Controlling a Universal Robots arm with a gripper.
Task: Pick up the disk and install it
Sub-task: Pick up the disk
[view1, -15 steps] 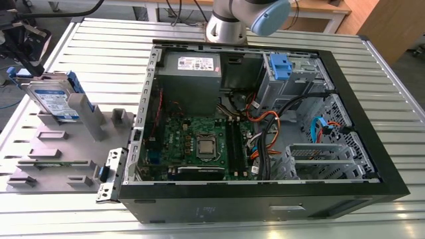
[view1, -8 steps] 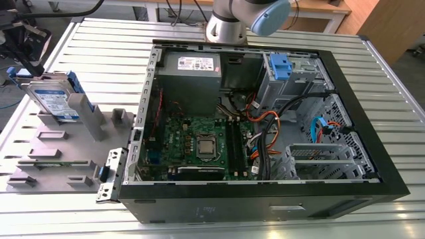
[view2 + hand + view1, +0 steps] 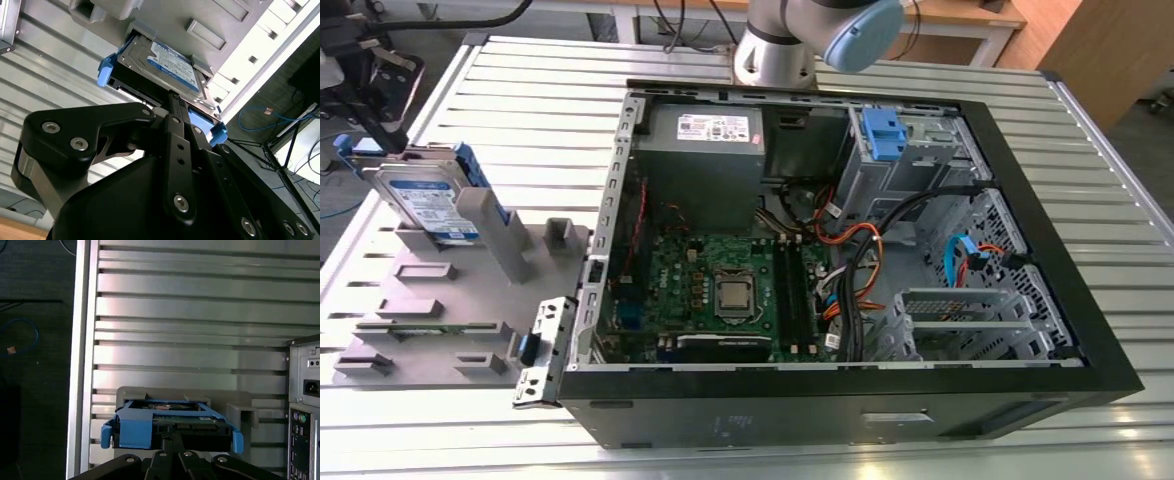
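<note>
Disk (image 3: 434, 205): one, a flat silver metal hard drive with a white-and-blue label and two blue plastic side rails. It stands on edge in the one grey slotted plastic holder (image 3: 440, 300) on the ribbed metal table (image 3: 520, 80), at the exterior view's left of one open black computer case (image 3: 787, 425). The single grey robot arm (image 3: 787, 50) rises behind the case. Its black gripper (image 3: 172, 97) meets the middle of the disk's exposed edge; whether it is clenched there cannot be told.
</note>
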